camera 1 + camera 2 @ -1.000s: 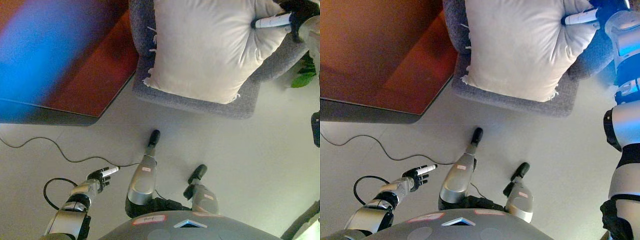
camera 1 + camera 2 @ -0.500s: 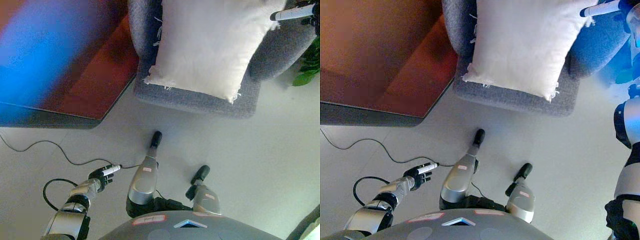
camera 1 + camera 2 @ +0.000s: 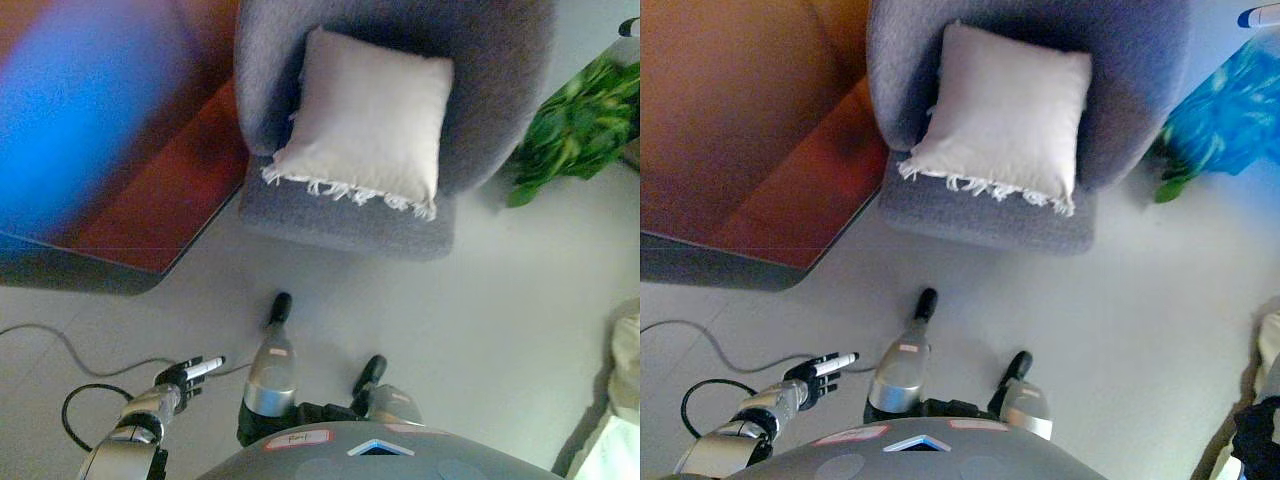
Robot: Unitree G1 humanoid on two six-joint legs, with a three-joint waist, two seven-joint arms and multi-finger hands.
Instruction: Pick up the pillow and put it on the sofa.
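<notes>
Left eye view: pillow (image 3: 365, 125) leans on sofa (image 3: 500, 95); left hand (image 3: 185, 373) low, fingers relaxed; right hand barely visible.

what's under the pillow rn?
The pillow sits on the grey sofa, leaning against its backrest. The seat cushion shows below the fringed edge; anything beneath the pillow itself is covered.

Cream on grey
We see a cream fringed pillow (image 3: 365, 128), grey sofa (image 3: 490, 60), reddish-brown tabletop (image 3: 750, 130), green plant (image 3: 575, 115).
</notes>
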